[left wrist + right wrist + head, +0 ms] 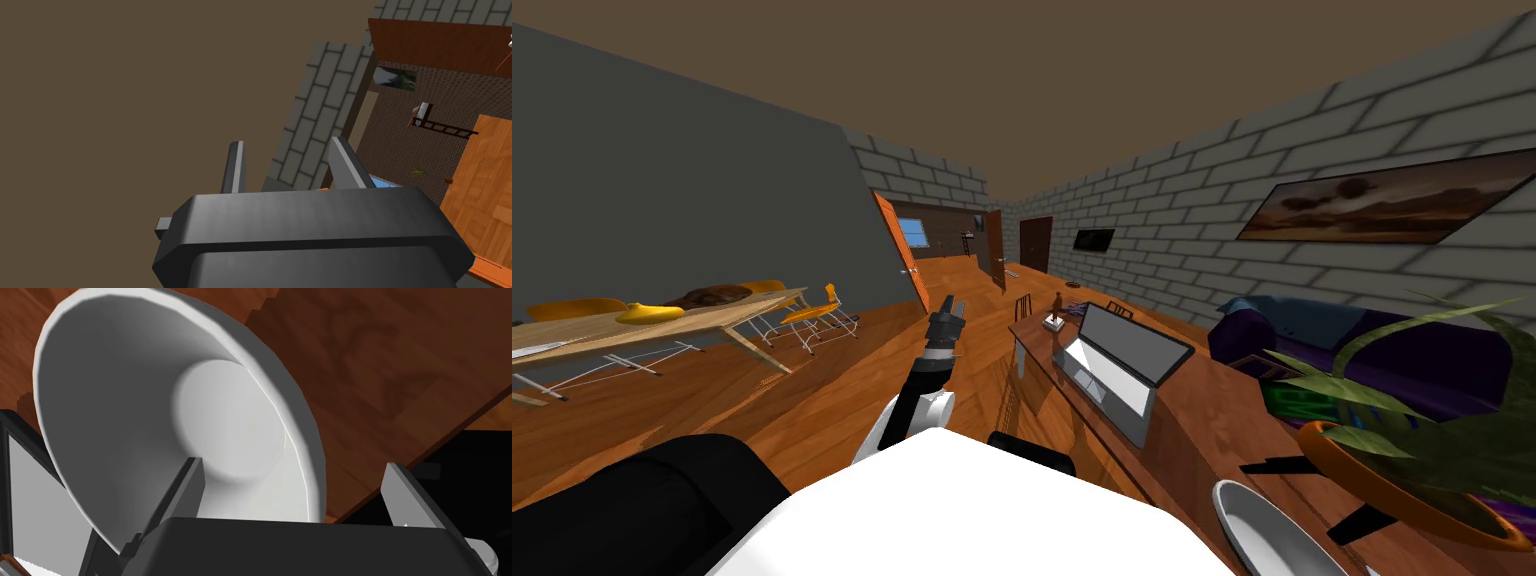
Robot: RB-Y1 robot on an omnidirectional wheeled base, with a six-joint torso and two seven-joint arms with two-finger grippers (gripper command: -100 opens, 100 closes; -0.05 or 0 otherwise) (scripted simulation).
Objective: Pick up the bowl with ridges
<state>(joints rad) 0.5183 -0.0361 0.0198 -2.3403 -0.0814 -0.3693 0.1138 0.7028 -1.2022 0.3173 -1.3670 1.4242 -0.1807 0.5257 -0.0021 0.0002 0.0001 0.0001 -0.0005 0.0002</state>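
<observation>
A plain white bowl (150,388) fills most of the right wrist view, close up, resting on a dark brown wooden table (400,363). My right gripper (295,468) is open and straddles the bowl's near rim: one finger (187,483) is inside the bowl, the other finger (402,498) is outside, past the table's edge. In the head view the bowl (1262,530) sits at the near end of the long table (1192,420). My left gripper (949,310) is raised in front of me, open, nothing between its fingers (236,165).
An open laptop (1122,365) stands just beyond the bowl, and a plant in an orange pot (1412,450) is to its right. A small figurine (1055,310) stands at the table's far end. A purple sofa (1372,350) is behind; a light dining table (632,330) stands left.
</observation>
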